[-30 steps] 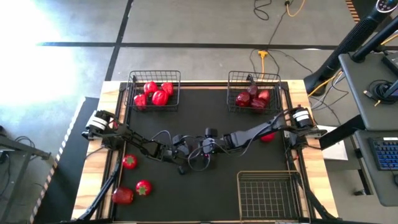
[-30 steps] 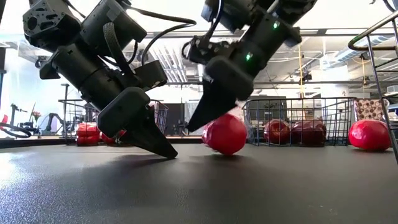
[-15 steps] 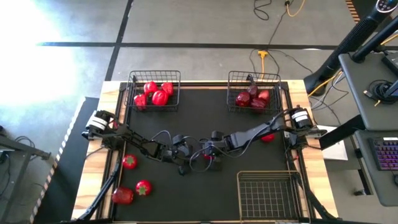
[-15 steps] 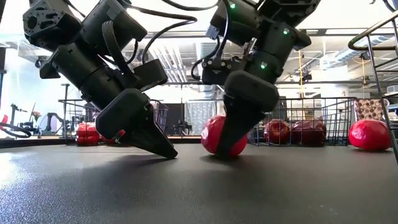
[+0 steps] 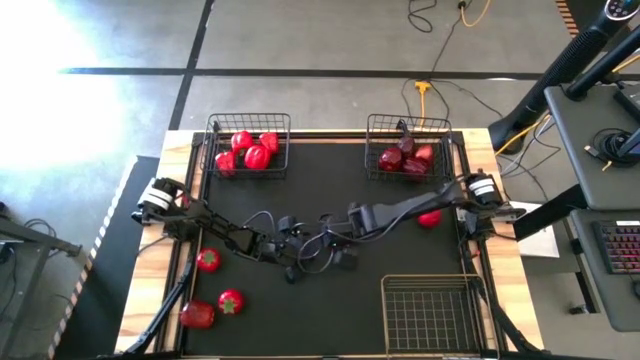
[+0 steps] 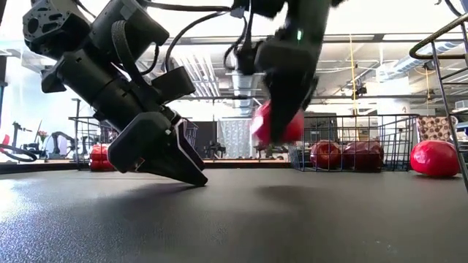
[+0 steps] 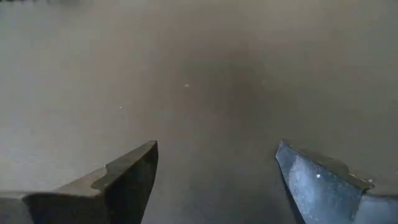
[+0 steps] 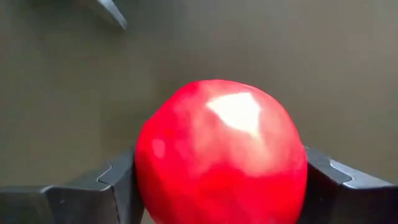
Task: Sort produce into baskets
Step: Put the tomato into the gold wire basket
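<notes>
My right gripper (image 8: 221,180) is shut on a glossy red round fruit (image 8: 221,149) above the middle of the black mat; the low view shows it (image 6: 278,120) clear of the mat. My left gripper (image 7: 217,168) is open and empty, its fingertips (image 6: 191,174) low over the mat just left of the fruit. The far-left basket (image 5: 248,145) holds bright red peppers. The far-right basket (image 5: 407,145) holds dark maroon fruits. The near-right basket (image 5: 432,310) is bare. My right gripper pinches the red fruit between its two fingers (image 8: 118,180), one on each of its opposite sides (image 8: 146,174). The fingers come from above, pointing down. The fruit is lifted clear of the mat and fills the gap between the fingers.
Two tomatoes with green tops (image 5: 208,260) (image 5: 231,301) and a red pepper (image 5: 197,315) lie on the mat near the left edge. Another red fruit (image 5: 430,219) lies by the right edge and shows in the low view (image 6: 435,157). Cables loop between the two grippers.
My right gripper has come down over the red fruit on the mat, shut on it and gone up. The fruit, which lay on the mat, now hangs clear above it. My left gripper has stayed low beside it.
</notes>
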Action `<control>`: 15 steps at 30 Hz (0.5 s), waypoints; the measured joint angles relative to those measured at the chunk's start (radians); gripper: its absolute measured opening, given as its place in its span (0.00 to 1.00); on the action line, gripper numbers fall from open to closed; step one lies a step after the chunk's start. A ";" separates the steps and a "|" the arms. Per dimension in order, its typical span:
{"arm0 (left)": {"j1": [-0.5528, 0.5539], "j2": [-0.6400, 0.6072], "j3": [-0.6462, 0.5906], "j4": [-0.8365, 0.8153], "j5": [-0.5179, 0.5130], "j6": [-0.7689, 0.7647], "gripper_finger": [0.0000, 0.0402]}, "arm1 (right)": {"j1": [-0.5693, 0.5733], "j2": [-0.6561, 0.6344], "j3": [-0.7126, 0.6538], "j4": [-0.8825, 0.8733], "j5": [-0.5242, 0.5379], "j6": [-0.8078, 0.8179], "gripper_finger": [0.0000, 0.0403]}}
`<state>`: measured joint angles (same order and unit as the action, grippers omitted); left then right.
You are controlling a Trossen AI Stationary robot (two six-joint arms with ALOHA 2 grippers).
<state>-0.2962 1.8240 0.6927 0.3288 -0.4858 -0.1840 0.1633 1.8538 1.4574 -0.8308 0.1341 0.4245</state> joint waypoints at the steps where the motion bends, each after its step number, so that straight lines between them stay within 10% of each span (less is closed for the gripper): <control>1: 0.000 0.000 -0.001 0.010 -0.003 0.009 0.78 | 0.011 0.000 0.053 -0.108 -0.003 0.050 0.69; 8: 0.009 0.006 0.016 0.070 -0.039 0.165 0.78 | 0.205 -0.009 0.349 -0.688 -0.097 0.537 0.72; 15: 0.011 0.006 0.080 0.084 -0.036 0.265 0.78 | 0.451 -0.077 0.396 -0.737 -0.208 1.025 0.69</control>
<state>-0.2852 1.8297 0.7724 0.4132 -0.5217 0.0810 0.6144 1.7763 1.8530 -1.5679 -0.0744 1.4497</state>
